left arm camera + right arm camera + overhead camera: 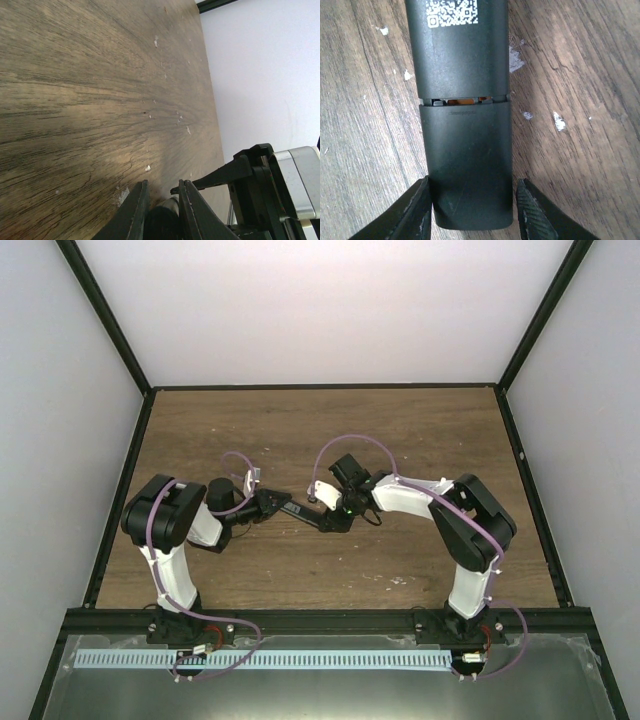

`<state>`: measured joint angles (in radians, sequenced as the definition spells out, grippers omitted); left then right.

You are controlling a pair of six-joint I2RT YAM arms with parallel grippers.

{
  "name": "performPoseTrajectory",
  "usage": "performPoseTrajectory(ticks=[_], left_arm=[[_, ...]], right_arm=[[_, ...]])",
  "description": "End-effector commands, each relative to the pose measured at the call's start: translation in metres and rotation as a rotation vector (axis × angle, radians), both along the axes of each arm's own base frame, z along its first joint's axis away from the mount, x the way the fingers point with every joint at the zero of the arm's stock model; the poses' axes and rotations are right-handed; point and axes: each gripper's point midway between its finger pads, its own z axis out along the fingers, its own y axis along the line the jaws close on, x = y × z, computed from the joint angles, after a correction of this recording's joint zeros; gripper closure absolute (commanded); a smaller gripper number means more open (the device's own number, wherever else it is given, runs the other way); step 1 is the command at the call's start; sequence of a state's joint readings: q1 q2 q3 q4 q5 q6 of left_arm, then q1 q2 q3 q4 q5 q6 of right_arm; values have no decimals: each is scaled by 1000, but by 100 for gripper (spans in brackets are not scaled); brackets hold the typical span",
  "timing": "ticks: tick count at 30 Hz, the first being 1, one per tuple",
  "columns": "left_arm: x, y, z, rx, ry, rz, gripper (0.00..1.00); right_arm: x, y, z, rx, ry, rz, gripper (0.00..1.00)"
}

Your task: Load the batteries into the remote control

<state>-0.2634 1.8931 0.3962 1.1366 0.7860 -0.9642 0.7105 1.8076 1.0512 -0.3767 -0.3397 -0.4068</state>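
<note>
Your left gripper (163,197): fingers (134,215) drawn close together, pinching a dark rounded end, apparently the remote control (465,160). Remote sits mid-table (400,430) between the two grippers, back face up, QR label showing, orange glimpsed in cover seam. Your right gripper (472,200): jaws apart, straddling remote's near end. One pad against its edge, other just off it.

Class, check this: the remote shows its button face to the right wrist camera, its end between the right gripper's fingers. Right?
No. The right wrist view shows the back of the remote control, with a QR label and battery-cover seam, not buttons. The right gripper straddles its end.
</note>
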Motion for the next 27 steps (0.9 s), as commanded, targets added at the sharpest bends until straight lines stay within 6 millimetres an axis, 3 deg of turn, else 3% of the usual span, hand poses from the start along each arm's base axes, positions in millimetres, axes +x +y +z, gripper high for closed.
performPoseTrajectory(ticks=[1, 27], left_arm=[[-3, 3, -11, 53, -15, 6, 100], [-2, 3, -12, 56, -9, 12, 100]], right_arm=[[5, 10, 3, 11, -27, 17, 59], [3, 20, 35, 110, -64, 49, 42]])
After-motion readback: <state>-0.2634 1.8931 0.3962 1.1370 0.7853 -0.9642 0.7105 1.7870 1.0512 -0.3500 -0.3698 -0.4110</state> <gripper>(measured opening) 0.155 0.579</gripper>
